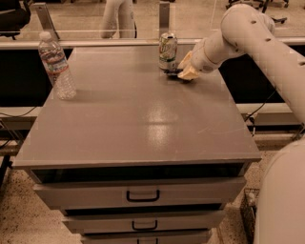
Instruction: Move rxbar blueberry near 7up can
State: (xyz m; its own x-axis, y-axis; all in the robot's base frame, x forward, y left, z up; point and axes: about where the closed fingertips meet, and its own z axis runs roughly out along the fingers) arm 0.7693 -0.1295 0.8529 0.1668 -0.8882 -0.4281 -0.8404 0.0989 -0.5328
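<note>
The 7up can point(167, 51) stands upright near the back edge of the grey table point(138, 124), right of centre. The rxbar blueberry point(172, 74) shows as a small dark bar low at the table surface, just in front of the can and to its right. My gripper point(185, 72) comes in from the right on the white arm point(257, 38) and is opening at the bar's right end. Most of the bar is hidden by the cream fingers point(188, 71).
A clear plastic water bottle point(57, 66) stands at the table's back left. Drawers with dark handles point(142, 195) sit under the tabletop. A glass barrier and posts point(164, 14) run behind the table. A wire basket point(248, 209) is on the floor at the right.
</note>
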